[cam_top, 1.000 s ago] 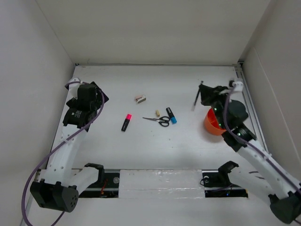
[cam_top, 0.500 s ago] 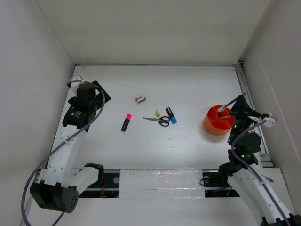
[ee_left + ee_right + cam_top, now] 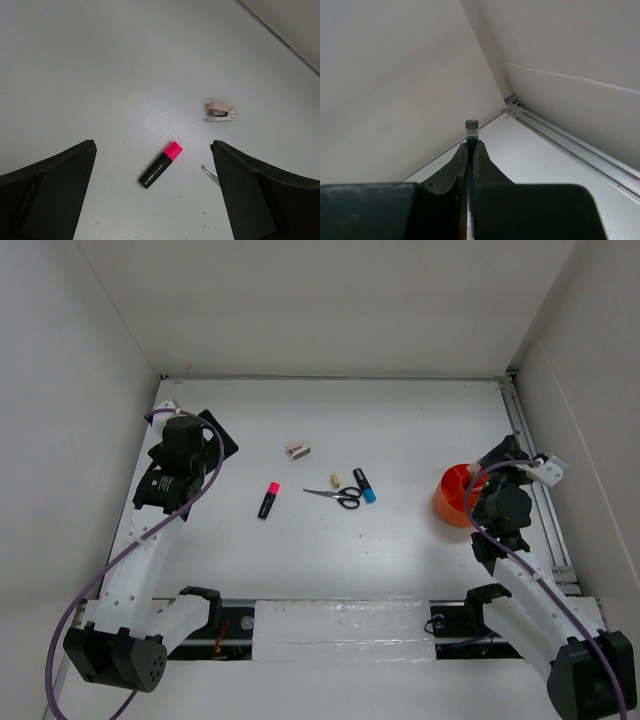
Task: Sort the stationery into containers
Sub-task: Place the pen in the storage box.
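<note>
On the table's middle lie a black marker with a pink cap (image 3: 269,500), black-handled scissors (image 3: 340,496), a blue-capped marker (image 3: 364,485), a small tan eraser (image 3: 335,480) and a small pink stapler-like item (image 3: 298,450). The orange cup (image 3: 452,500) stands at the right. My left gripper (image 3: 185,450) hangs open above the table's left side; its wrist view shows the pink-capped marker (image 3: 161,170) between the wide fingers (image 3: 152,147). My right gripper (image 3: 498,455) sits at the cup's right rim, shut (image 3: 471,146) on a thin dark pen (image 3: 471,126) whose end sticks out past the tips.
White walls enclose the table on the left, back and right. A metal rail (image 3: 530,455) runs along the right edge, just behind the right arm; it also shows in the right wrist view (image 3: 570,142). The stapler-like item (image 3: 221,112) lies beyond the pink-capped marker.
The right arm has swung with the pen from behind the cup to its right side, and has since moved closer to the rim. The left arm has hardly moved.
</note>
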Controlling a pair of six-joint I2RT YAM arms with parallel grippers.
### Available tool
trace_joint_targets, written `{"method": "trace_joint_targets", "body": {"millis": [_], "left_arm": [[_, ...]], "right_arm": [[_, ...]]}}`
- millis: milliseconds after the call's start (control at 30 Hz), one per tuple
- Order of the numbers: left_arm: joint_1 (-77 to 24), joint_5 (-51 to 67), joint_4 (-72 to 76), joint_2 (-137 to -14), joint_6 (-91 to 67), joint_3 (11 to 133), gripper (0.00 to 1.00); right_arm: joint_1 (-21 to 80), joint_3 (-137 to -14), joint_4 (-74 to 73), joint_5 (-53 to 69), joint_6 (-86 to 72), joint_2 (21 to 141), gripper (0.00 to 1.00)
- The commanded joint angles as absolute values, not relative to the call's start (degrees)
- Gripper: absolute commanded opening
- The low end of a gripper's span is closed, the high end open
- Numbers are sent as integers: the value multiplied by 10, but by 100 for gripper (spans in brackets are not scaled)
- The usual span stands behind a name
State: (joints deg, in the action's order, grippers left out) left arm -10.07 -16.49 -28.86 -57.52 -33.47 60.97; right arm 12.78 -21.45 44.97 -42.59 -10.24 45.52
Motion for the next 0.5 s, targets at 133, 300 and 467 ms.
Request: {"method": "trace_joint_targets", "body": {"millis": [133, 300, 467], "left_arm": [[-101, -148, -269, -575, -329, 607, 100], [-101, -148, -264, -575, -329, 602, 100], [-101, -142, -264, -575, -323, 602, 100]], "right_arm": [[122, -236, 487, -501, -117, 488, 0], [122, -236, 464, -548, -130, 509, 0], [122, -228, 429, -591, -165, 509, 0]]}}
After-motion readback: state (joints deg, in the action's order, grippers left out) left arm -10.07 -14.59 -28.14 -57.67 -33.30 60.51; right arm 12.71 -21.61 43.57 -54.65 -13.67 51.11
